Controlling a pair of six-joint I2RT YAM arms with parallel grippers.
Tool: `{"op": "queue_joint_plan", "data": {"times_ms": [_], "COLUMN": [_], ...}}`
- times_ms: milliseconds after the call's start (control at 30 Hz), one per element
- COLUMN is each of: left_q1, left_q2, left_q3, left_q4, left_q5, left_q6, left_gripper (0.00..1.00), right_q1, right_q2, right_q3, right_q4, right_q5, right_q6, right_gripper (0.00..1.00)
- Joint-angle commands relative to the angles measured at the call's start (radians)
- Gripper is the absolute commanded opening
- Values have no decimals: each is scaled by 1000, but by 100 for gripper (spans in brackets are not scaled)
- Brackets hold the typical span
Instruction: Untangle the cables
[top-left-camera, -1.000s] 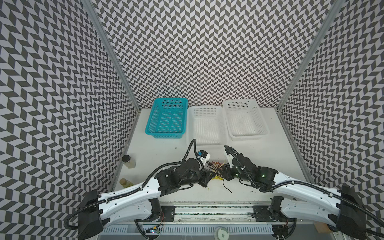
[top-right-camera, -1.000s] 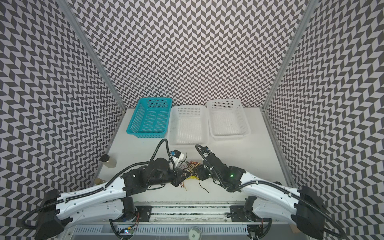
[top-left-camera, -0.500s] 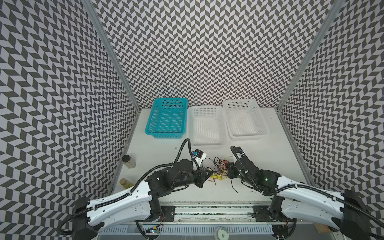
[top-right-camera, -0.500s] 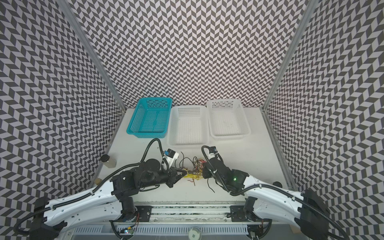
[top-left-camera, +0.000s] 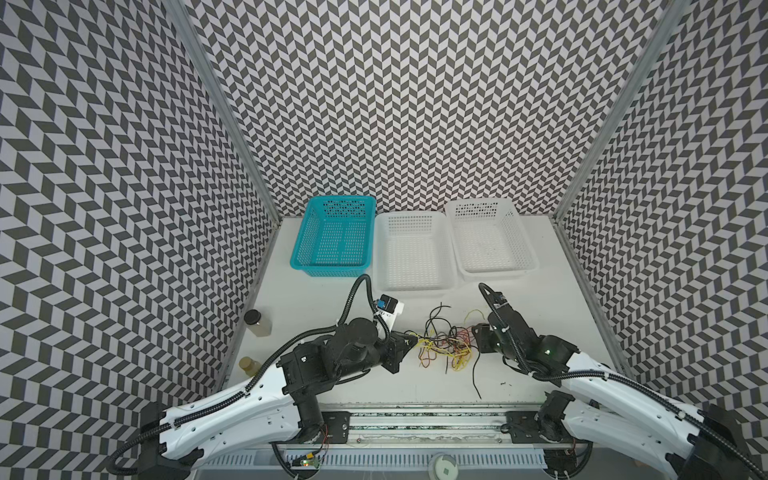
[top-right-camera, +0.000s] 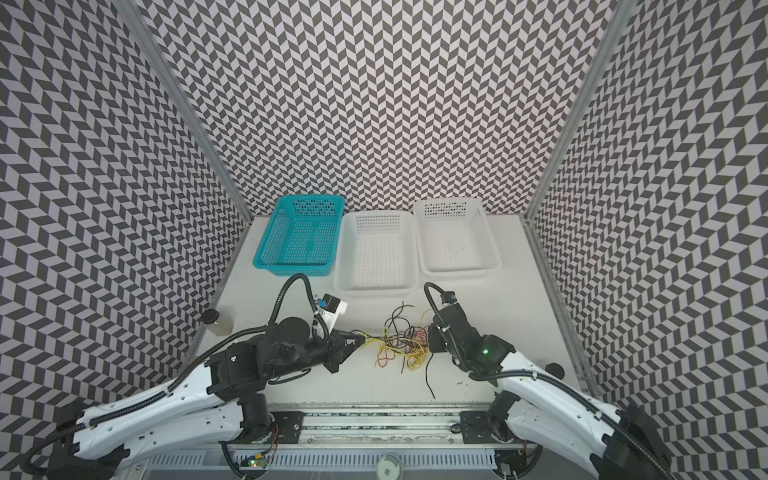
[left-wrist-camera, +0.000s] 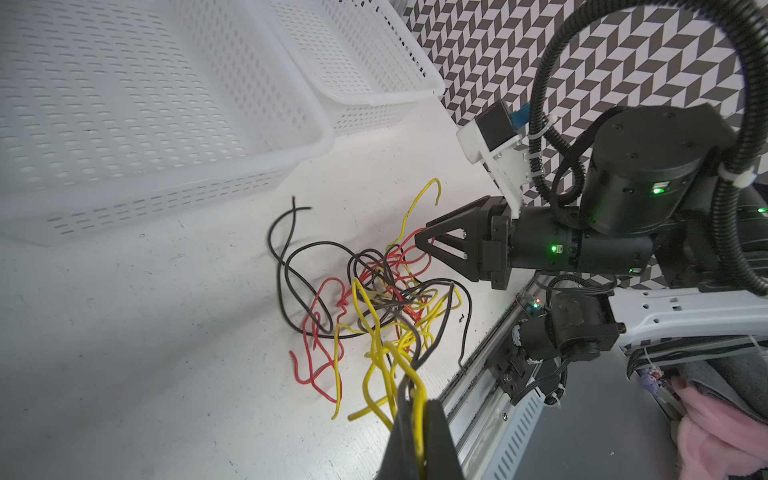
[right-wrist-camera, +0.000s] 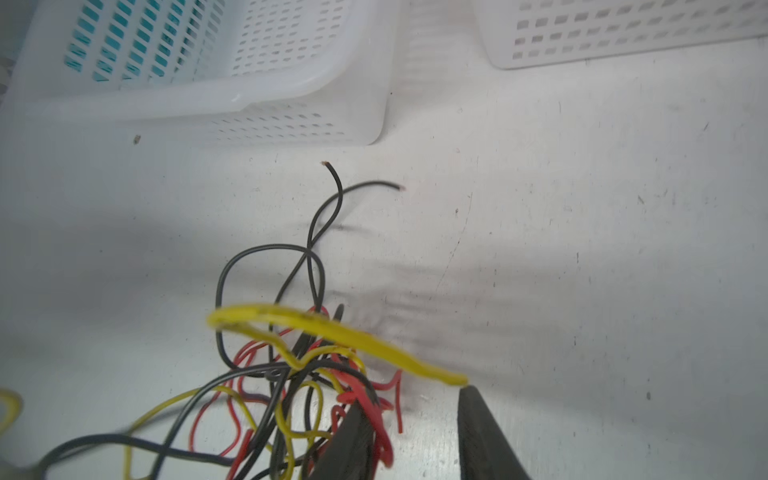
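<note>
Your cables (top-left-camera: 446, 347) lie in one loose heap near the front edge of the tabletop (top-left-camera: 552, 299), about midway along it. They sit between the two grippers and well apart from the baskets (top-left-camera: 411, 288) at the back edge. The left gripper (left-wrist-camera: 415, 415) is pressed together on a small bunch of yellow strands (left-wrist-camera: 417, 386), with what looks like a dark one among them. The right gripper (right-wrist-camera: 411, 397) stands spread at the other side of the heap. A red strand (right-wrist-camera: 365, 409) lies against one finger, but nothing sits in the gap.

Expect these wires to be very light, thin and springy. They likely keep their kinks, and a pull on one will probably drag the whole heap instead of sliding free. The smooth insulation may slip from a weak pinch. Take hold near a free end: the two black ends (right-wrist-camera: 340, 193) pointing toward the baskets lie clear of the knot.

You cannot trace the crossings in the middle of the heap, and the fingers hide how many strands the left jaws hold. The yellow loop closest to the right wrist camera is blurred. In both top views the right gripper's fingertips are hidden under its own body.
</note>
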Motion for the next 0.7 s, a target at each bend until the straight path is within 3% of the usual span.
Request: {"op": "queue_joint_plan", "data": {"times_ms": [0, 200, 400, 533, 667], "left_q1": [-1, 7, 38, 60, 78], "left_q2": [-5, 63, 142, 163, 173], "left_q3": [57, 70, 95, 97, 96], "left_q4": [-24, -35, -79, -66, -49], "left_q5": [-24, 5, -4, 25, 60], "left_q6": [8, -3, -15, -17, -16], "left_gripper": [0, 0, 0, 0, 4], "right_q1": [-17, -16, 14, 77, 166], "right_q2": [12, -19, -87, -108, -64], "right_q3": [45, 96, 103, 60, 52], "right_q4": [-37, 8, 51, 159, 209], "right_q5": [-67, -283, -403, -461, -426], "right_q6": [-81, -222, -309, -350, -401], "right_gripper": [48, 62, 64, 64, 64]}}
